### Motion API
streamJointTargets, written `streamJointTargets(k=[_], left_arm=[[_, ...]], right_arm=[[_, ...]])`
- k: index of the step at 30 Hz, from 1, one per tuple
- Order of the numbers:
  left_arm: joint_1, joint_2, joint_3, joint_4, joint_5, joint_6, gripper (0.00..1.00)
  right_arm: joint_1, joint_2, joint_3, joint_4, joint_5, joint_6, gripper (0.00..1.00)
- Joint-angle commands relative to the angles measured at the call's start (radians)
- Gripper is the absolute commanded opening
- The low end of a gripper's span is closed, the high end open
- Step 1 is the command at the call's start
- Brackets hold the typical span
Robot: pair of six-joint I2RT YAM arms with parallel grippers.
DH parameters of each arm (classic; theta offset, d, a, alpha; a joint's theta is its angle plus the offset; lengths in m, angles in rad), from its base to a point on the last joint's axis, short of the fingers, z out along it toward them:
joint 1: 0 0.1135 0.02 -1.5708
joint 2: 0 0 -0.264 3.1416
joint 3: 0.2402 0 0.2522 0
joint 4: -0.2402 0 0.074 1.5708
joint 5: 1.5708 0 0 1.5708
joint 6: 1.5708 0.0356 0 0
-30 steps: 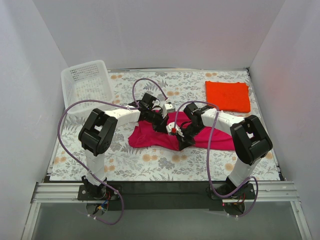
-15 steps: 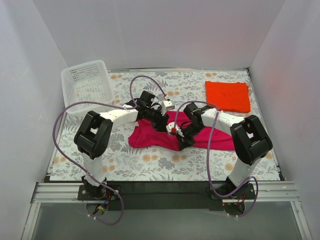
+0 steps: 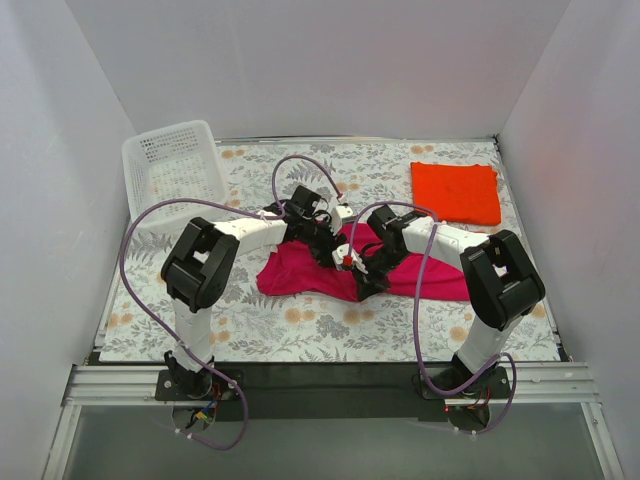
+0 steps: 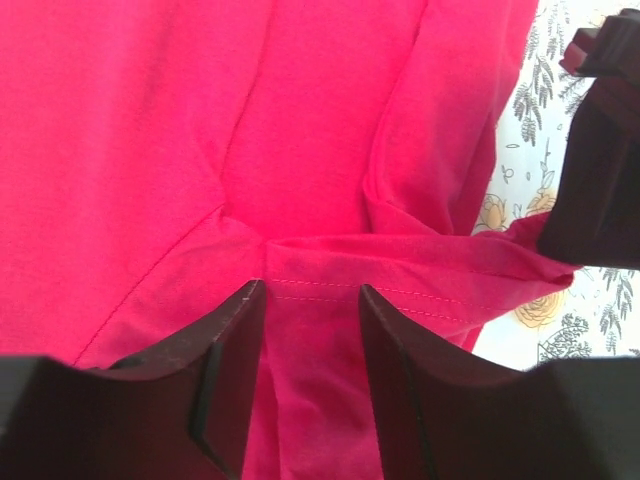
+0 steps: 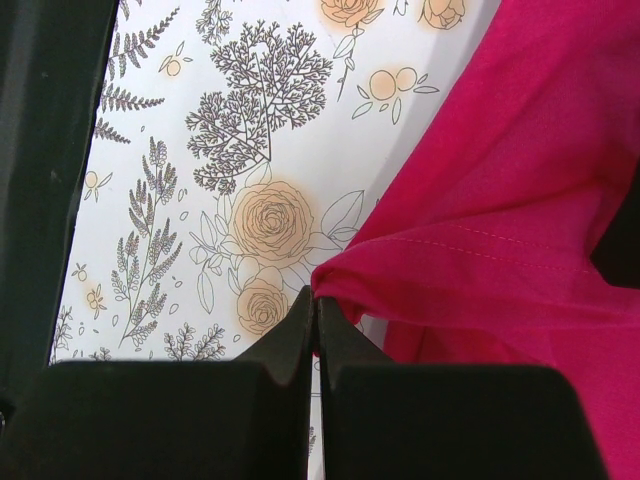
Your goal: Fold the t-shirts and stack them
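my right pincer (image 5: 315,305) nips the hem of the magenta-pink cloth t-shirt (image 3: 300,272), my left pincer (image 4: 310,292) gapes astride its fold, the orange-red folded cloth t-shirt (image 3: 455,193) well apart.

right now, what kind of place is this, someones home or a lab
Most likely a robot lab test cell, not a home. Plain white walls box in the table, two arms are bolted to a metal rail at its near edge, and a magenta shirt, folded orange shirt and basket look staged.

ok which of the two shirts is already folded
The orange-red shirt, a flat neat rectangle in the far right corner. The magenta shirt lies rumpled and spread out mid-table.
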Motion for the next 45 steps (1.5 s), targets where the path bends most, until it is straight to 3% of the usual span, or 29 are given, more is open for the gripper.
streamJointTargets(k=[1, 5, 8, 15, 20, 25, 30, 45], left_arm=[[-0.003, -0.003, -0.002, 0.032, -0.013, -0.006, 0.4], [-0.004, 0.0, -0.003, 0.031, -0.01, -0.006, 0.31], [-0.004, 0.003, -0.008, 0.032, -0.025, -0.005, 0.31], [-0.009, 0.0, -0.02, 0.046, -0.056, -0.002, 0.49], [-0.018, 0.009, -0.023, 0.06, -0.084, -0.005, 0.49], [-0.02, 0.019, -0.017, 0.06, -0.071, -0.006, 0.36], [-0.02, 0.0, -0.022, 0.06, -0.051, -0.008, 0.0], [0.036, -0.242, -0.129, 0.112, -0.084, -0.009, 0.0]], right_arm=[[0.003, -0.005, 0.013, 0.003, -0.035, 0.001, 0.01], [0.003, -0.004, 0.013, 0.001, -0.037, 0.001, 0.01], [0.001, -0.005, 0.013, 0.001, -0.038, 0.001, 0.01], [0.003, -0.002, 0.013, 0.0, -0.041, 0.0, 0.01], [0.003, -0.001, 0.013, 0.0, -0.044, 0.0, 0.01], [0.003, 0.001, 0.013, 0.0, -0.044, 0.0, 0.01], [0.003, -0.002, 0.013, -0.002, -0.044, 0.0, 0.01], [-0.046, -0.028, 0.039, 0.003, -0.029, 0.021, 0.01]])
